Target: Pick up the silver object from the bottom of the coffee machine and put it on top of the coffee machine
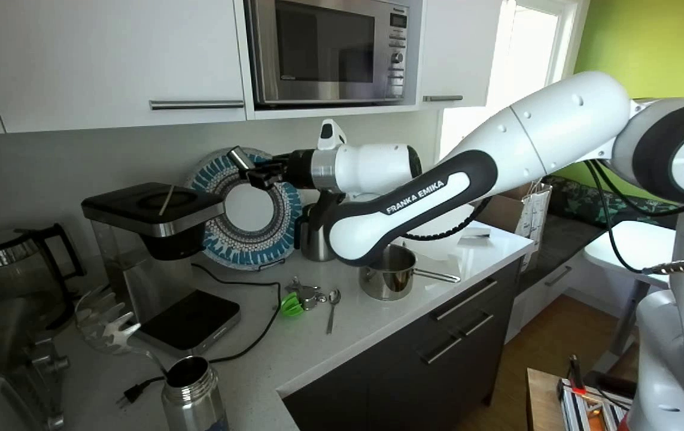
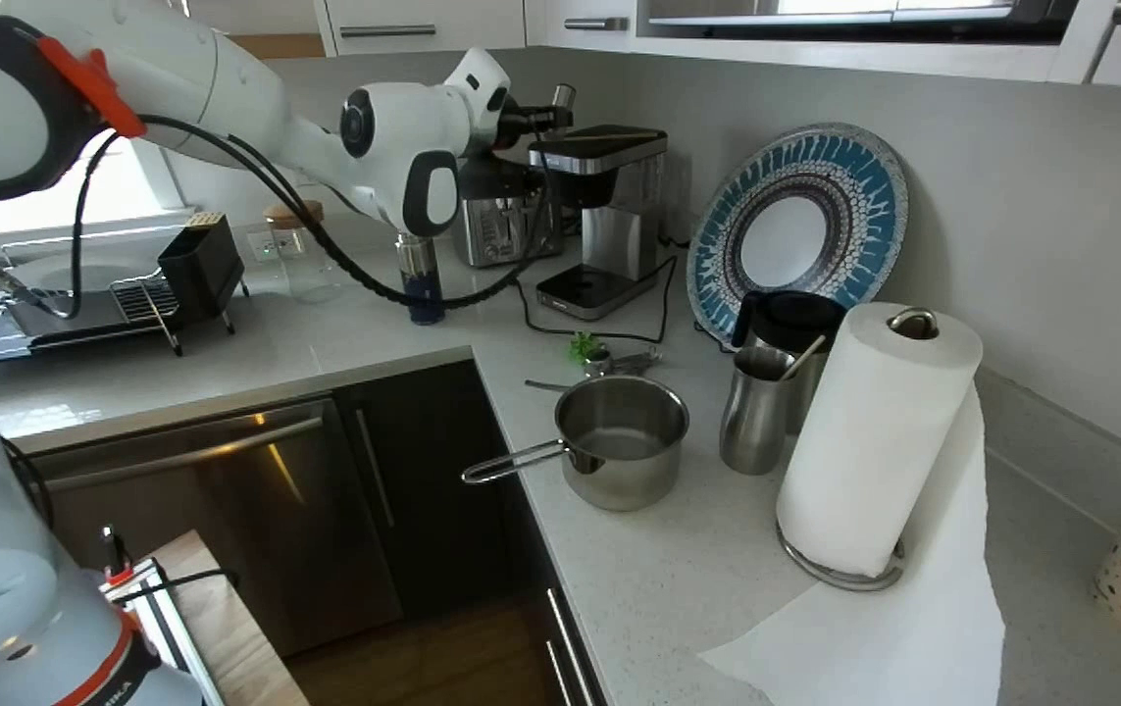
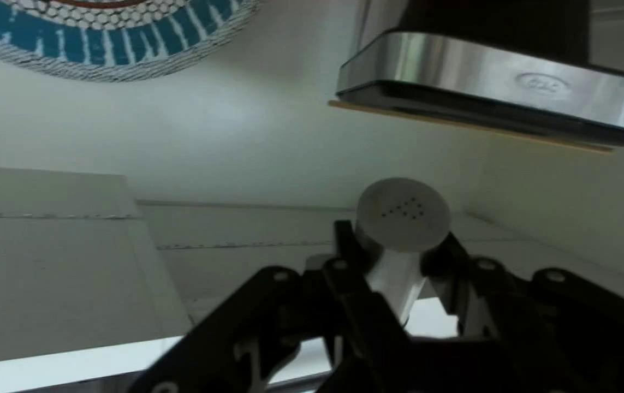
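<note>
A silver cylinder (image 3: 403, 215) with a round, dotted end cap is gripped between the black fingers of my gripper (image 3: 398, 245) in the wrist view. In both exterior views the silver object (image 1: 240, 158) (image 2: 564, 96) sticks up tilted from the gripper (image 1: 261, 173) (image 2: 552, 120). The black coffee machine (image 1: 153, 218) (image 2: 609, 196) stands in the corner, its flat top lower than the held object and off to the side of the gripper in an exterior view. Its steel-edged top (image 3: 470, 71) is upper right in the wrist view. Nothing stands on the drip tray (image 1: 189, 320).
A thin stick (image 1: 167, 200) lies across the machine's top. A patterned plate (image 1: 249, 209) leans on the wall behind the gripper. White cabinets and a microwave (image 1: 327, 51) hang above. A saucepan (image 2: 622, 441), paper towel roll (image 2: 879, 441) and steel bottle (image 1: 195, 395) stand on the counter.
</note>
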{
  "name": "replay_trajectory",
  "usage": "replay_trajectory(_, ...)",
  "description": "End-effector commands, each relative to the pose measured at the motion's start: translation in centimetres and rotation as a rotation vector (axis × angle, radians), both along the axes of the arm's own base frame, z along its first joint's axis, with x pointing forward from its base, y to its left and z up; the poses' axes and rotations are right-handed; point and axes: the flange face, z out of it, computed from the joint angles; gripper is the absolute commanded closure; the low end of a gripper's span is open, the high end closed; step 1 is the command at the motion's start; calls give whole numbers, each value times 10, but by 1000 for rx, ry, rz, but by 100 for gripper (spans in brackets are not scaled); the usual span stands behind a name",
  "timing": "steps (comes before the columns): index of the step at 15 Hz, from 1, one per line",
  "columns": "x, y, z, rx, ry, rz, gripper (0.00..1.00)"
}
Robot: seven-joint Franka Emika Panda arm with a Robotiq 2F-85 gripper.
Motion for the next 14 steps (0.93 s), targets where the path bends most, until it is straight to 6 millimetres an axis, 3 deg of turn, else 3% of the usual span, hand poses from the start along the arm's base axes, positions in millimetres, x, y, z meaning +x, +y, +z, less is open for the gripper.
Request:
replay_trajectory(1,13,19,-43,4,-138,-115,89)
replay_trajectory(3,15,46,-64,-14,-203,-102,89)
replay_trajectory(5,13,70,-72,-63,-321,-90,89)
replay_trajectory(8,2,84,-61,-88,-480,-114,89)
replay_trajectory(9,16,88,-29,-98,-524,-119,89)
replay_trajectory(11,25,83,-22,-62,-555,-135,89)
replay_trajectory(12,13,82,-32,-82,-499,-102,89)
replay_trajectory(13,16,81,-23,-77,-513,-105,64)
replay_trajectory(14,16,80,-23,-74,-513,-106,64)
